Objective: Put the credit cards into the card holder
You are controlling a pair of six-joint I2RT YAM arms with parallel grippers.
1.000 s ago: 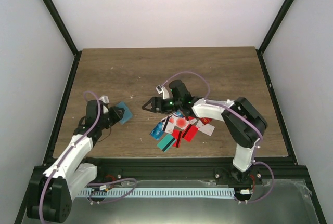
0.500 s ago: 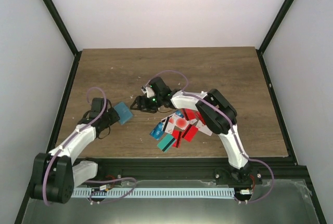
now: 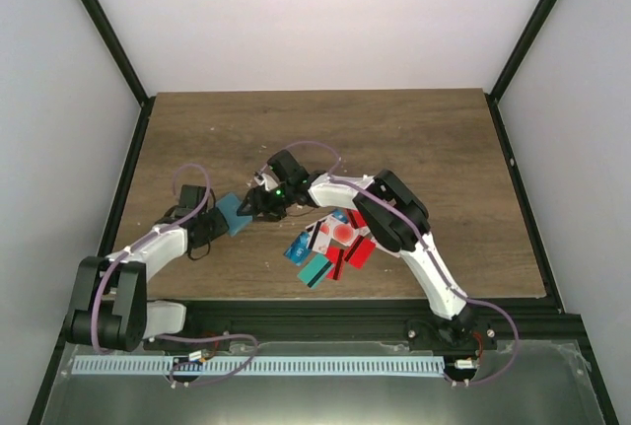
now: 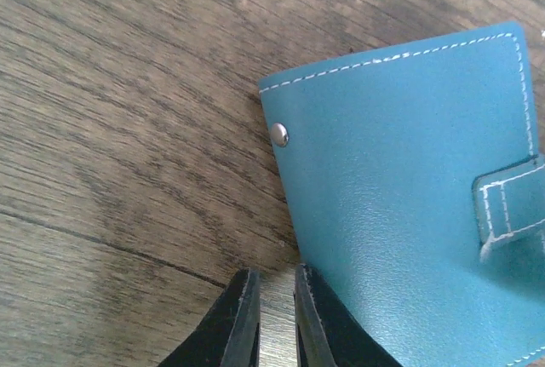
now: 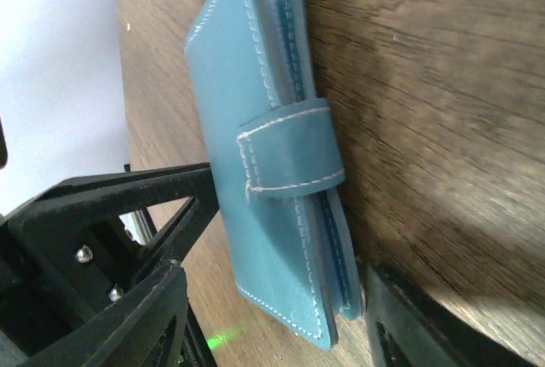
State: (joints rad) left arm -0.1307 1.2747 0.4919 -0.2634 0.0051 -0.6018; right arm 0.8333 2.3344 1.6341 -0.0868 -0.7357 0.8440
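Observation:
The teal-blue card holder (image 3: 234,214) lies shut on the wooden table, its strap fastened; it also shows in the left wrist view (image 4: 409,180) and the right wrist view (image 5: 264,129). My left gripper (image 3: 211,225) is on its left side, its jaws (image 4: 272,316) almost together with only bare wood between them, one finger against the holder's edge. My right gripper (image 3: 252,206) is open on the holder's right side, and in the right wrist view (image 5: 272,278) its fingers stand either side of the holder's end. The credit cards (image 3: 335,243) lie in a loose pile to the right: red, teal, blue, and white with a red circle.
The table (image 3: 414,139) is brown wood with a black frame along its left and right edges. The right arm stretches over the top of the card pile. White walls close the back and sides.
My right gripper has moved left from above the card pile to the card holder's right side. My left arm has swung lower and its gripper has closed in on the holder's left edge.

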